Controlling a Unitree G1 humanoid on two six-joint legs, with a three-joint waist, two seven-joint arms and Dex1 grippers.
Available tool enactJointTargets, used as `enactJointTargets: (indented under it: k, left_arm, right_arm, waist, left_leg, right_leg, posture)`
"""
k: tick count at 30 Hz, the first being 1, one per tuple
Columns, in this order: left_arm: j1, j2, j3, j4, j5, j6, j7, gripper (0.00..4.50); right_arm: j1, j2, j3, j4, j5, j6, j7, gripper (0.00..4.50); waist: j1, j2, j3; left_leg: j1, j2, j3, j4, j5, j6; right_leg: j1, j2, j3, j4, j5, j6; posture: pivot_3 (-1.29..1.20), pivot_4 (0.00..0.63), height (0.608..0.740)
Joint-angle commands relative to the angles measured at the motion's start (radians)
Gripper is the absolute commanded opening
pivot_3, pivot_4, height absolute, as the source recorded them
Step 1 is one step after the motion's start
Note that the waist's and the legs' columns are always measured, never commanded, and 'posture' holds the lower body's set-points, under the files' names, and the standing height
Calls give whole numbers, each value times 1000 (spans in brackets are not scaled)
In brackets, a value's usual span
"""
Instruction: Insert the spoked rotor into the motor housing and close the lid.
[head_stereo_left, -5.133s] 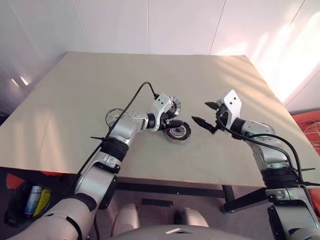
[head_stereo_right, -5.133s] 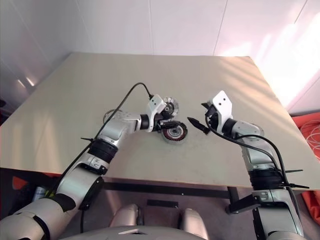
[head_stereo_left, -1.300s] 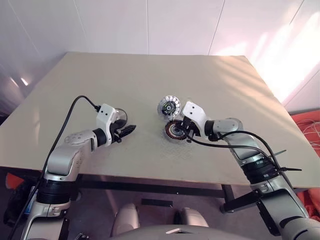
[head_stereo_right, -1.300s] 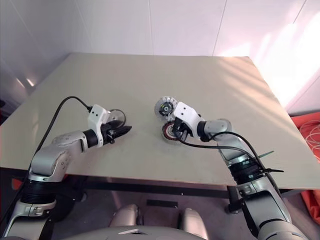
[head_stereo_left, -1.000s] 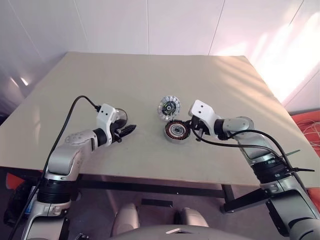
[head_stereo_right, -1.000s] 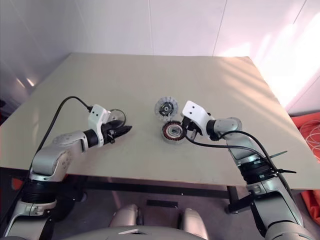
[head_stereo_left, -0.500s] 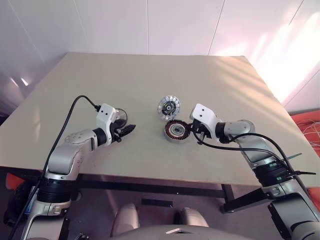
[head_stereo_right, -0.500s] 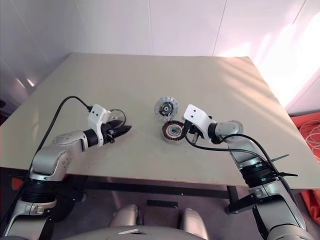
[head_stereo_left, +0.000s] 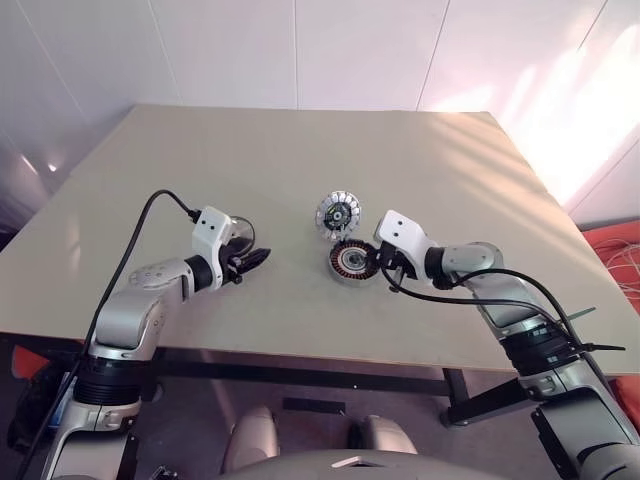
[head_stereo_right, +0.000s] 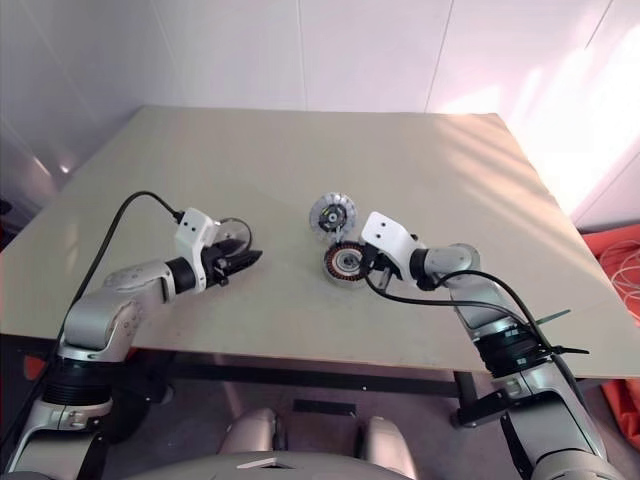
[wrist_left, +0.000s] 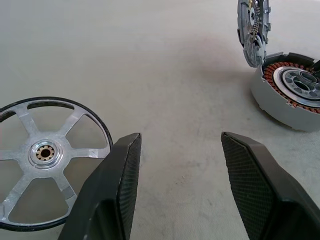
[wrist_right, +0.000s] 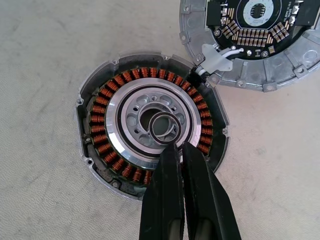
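While the left gripper (wrist_left: 177, 190) hovers low over the surface (head_stereo_left: 300, 160) toward its left edge with its fingers (wrist_left: 120, 185) parted and empty, the spoked rotor lies flat just beside them. Toward the middle, the motor housing (wrist_right: 150, 125) sits flat with the lid (head_stereo_left: 338, 214) touching its far rim, tilted up on edge. From the right, the right gripper (wrist_right: 179, 150) reaches over the housing's centre, fingers pressed together at a small metal ring (wrist_right: 165, 126) lying in the pale hub.

Pale wooden table (head_stereo_left: 420, 170), white wall (head_stereo_left: 300, 50).
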Motion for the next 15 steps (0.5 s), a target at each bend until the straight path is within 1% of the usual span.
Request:
enactJointTargets:
  k: [1, 8, 15]
  left_arm:
    - [-27, 11, 14, -14, -1, -18, 3, 2702]
    - [-27, 8, 13, -13, 2, -22, 7, 2702]
    - [-25, 3, 9, -16, 0, -24, 7, 2702]
  right_arm:
    - [-22, 11, 5, -52, 1, -6, 2, 129]
    - [-33, 17, 5, -48, 3, -9, 6, 129]
    - [-68, 30, -13, -42, 1, -18, -26, 129]
  waist:
    - [0, 0, 0]
    - [0, 0, 0]
    - [0, 0, 0]
  left_leg:
    - [0, 0, 0, 0, 0, 0]
    - [0, 0, 0, 0, 0, 0]
    - [0, 0, 0, 0, 1, -1]
  right_leg:
    - [0, 0, 0, 0, 0, 0]
    - [0, 0, 0, 0, 0, 0]
    - [0, 0, 0, 1, 0, 0]
  posture:
    - [0, 0, 740]
    - [0, 0, 740]
    - [0, 0, 740]
